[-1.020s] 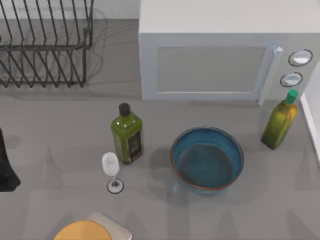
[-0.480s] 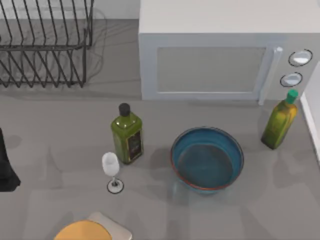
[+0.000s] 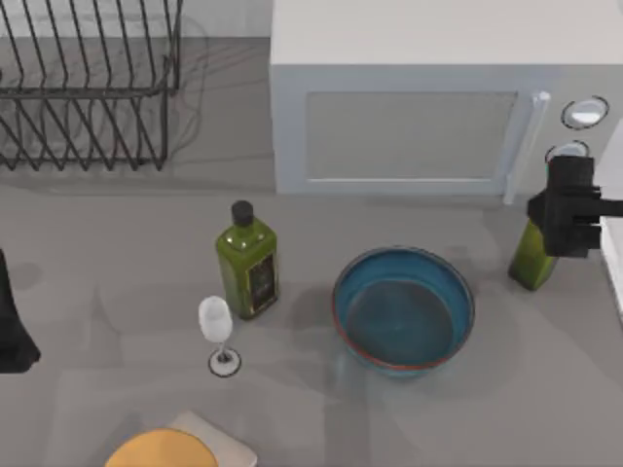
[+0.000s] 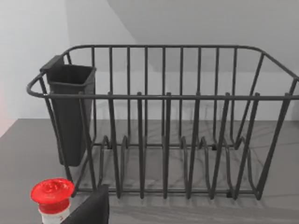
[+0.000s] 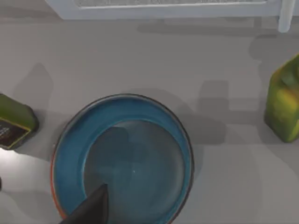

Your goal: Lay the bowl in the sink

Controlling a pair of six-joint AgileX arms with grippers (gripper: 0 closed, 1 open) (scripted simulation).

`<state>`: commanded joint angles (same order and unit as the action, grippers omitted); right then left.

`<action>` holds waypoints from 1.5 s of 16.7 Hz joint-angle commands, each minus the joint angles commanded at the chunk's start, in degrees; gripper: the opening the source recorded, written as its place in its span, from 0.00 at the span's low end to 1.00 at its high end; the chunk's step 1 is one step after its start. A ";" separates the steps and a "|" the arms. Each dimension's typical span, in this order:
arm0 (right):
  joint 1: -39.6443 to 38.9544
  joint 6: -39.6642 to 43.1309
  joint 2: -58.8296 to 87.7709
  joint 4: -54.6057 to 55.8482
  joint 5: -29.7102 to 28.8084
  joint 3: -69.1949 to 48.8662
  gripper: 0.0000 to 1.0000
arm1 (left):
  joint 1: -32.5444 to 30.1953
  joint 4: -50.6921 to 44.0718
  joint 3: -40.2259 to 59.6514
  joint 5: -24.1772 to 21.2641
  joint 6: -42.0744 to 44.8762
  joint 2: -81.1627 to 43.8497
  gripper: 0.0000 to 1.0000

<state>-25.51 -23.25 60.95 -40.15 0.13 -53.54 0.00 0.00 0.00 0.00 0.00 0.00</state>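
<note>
Top view is showing the left arm (image 3: pixel 12 321) sitting parked at the desk's (image 3: pixel 117 253) left edge, its claw's state impossible to tell. Next to it the dish rack (image 3: pixel 83 88) is standing with its dark cutlery cup (image 4: pixel 70 112). Rightward, the bowl (image 3: pixel 403 308) is resting upright, holding nothing. The right claw (image 3: pixel 569 206) is hovering over the far-right bottle (image 3: pixel 531 261), covering its top; I cannot tell its grip.
</note>
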 joint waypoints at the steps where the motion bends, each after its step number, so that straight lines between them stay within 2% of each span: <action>1: -1.06 -1.45 6.21 -3.76 -0.23 -4.58 1.00 | 0.00 0.00 0.00 0.00 0.00 0.00 1.00; 7: -4.63 -6.71 36.76 -23.41 -0.48 -27.74 1.00 | 0.00 0.00 0.00 0.00 0.00 0.00 1.00; 12: -4.65 -7.73 46.96 -30.75 -0.19 -35.51 1.00 | 0.00 0.00 0.00 0.00 0.00 0.00 1.00; 19: -4.88 -8.04 47.31 -29.86 -0.19 -34.75 1.00 | 0.00 0.00 0.00 0.00 0.00 0.00 1.00; 25: -6.66 -9.78 51.33 -16.71 -0.15 -25.50 1.00 | 0.00 0.00 0.00 0.00 0.00 0.00 1.00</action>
<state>-32.17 -33.03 112.29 -56.85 -0.02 -79.04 0.00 0.00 0.00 0.00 0.00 0.00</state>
